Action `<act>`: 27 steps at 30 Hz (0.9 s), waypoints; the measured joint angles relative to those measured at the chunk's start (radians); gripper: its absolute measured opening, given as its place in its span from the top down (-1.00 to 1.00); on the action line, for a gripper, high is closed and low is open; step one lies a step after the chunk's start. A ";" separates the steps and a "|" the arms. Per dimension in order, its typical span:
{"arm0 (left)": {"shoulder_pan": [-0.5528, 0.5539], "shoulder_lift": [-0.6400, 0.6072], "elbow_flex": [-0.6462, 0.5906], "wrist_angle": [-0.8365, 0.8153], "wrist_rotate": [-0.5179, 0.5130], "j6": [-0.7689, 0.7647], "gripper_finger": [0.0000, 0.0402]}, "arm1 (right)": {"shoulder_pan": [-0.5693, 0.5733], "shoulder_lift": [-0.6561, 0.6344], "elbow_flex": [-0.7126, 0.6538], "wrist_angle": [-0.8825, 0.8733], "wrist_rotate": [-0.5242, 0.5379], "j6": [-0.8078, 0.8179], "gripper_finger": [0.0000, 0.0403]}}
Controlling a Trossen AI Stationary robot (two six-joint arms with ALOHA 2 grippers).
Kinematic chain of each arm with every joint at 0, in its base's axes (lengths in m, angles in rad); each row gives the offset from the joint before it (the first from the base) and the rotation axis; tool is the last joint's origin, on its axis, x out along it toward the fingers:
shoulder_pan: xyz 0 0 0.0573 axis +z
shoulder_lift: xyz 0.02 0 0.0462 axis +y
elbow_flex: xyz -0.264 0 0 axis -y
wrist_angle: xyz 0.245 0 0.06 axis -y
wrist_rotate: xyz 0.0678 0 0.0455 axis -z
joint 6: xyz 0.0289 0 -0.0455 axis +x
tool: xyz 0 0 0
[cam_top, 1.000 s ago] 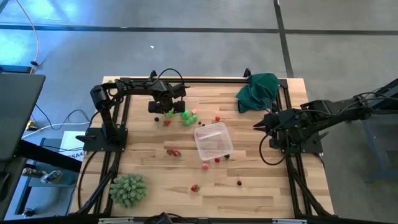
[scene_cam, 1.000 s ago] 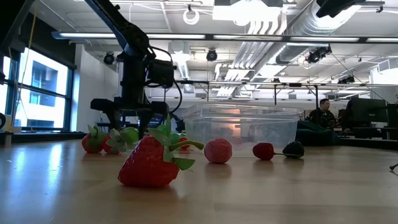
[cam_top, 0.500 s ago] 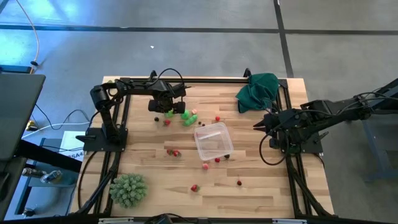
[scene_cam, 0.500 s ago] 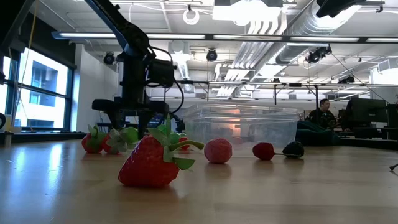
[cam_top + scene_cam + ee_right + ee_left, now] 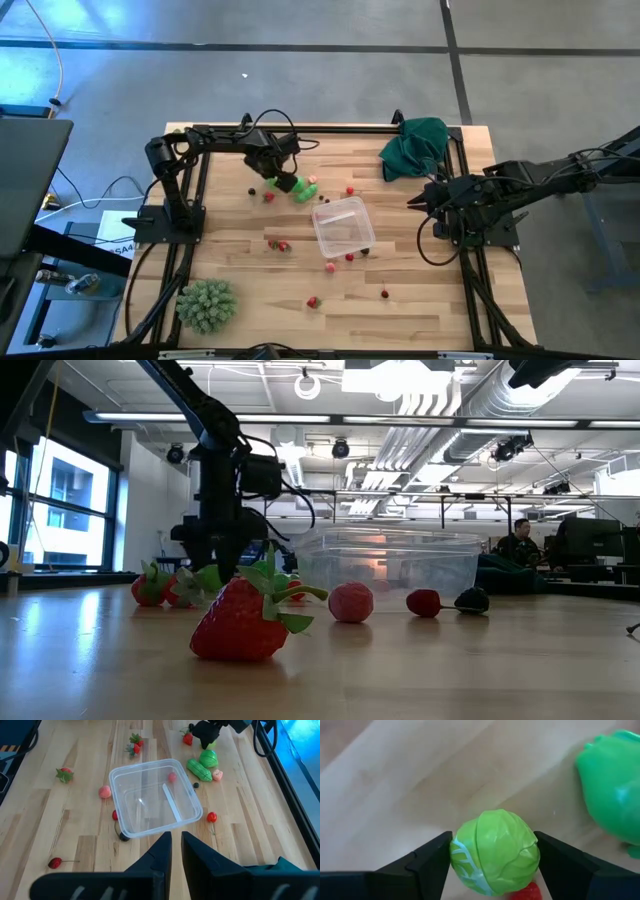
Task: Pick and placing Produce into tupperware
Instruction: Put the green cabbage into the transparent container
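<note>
- Left wrist view: left gripper has its 2 jaws set wide, with a round green cabbage-like piece sitting squarely between them. Both inner faces appear to touch it. It is not gripped yet and still sits on the table.
- Just beyond the jaws, off to 1 side, lies a larger bright green piece, cut off by the frame edge. A small red bit peeks out under the cabbage, identity unclear.
- Right gripper waits at its own side of the table, jaws nearly closed with only a thin slit, holding nothing. The tupperware lies straight ahead of those jaws.
- Progress, as judged: early. The tupperware looks empty; the red berry seen through its wall could be inside or behind, cannot tell.
- Remaining: the scattered produce on the table, including the strawberry closest to the low camera.
- Low view: left jaws hidden behind produce.
</note>
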 joint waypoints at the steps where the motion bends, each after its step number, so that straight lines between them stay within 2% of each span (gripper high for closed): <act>1: 0.000 0.000 0.000 0.007 0.000 0.032 -0.29 | 0.000 0.000 0.000 0.000 0.000 0.000 0.84; 14: -0.001 0.000 0.000 0.049 0.054 0.473 -0.28 | 0.000 0.000 0.000 0.000 0.000 0.000 0.84; 24: 0.000 0.000 0.000 0.048 0.057 0.572 -0.28 | 0.000 0.000 0.000 0.000 0.000 0.000 0.84; 27: 0.000 0.000 0.000 0.047 0.111 0.582 -0.29 | 0.000 0.000 0.000 0.000 0.000 0.000 0.84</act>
